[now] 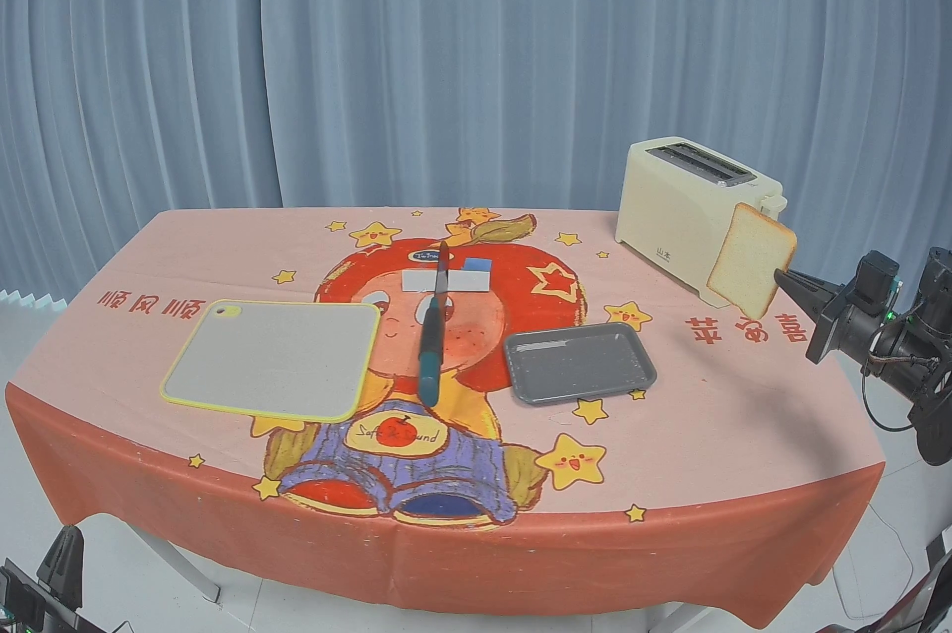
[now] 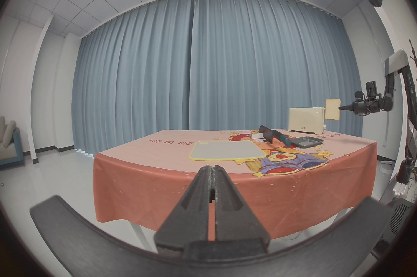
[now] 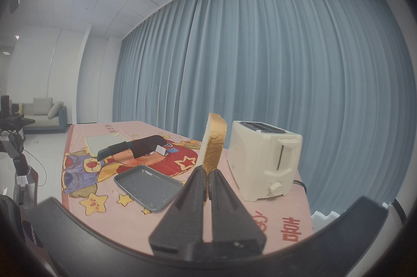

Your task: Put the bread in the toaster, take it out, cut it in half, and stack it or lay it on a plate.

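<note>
One pale square slice of bread (image 1: 752, 258) hangs upright in the head view, pinched at its right edge by the right gripper (image 1: 788, 280) beside the cream two-slot toaster (image 1: 684, 203), likely so it can drop edge-first into a slot. From the left wrist, the left gripper (image 2: 213, 180) sits clenched on nothing, low off the orange-clothed table (image 2: 173, 186) at its near left corner. From the right wrist, the slice stands clamped between closed tips.
</note>
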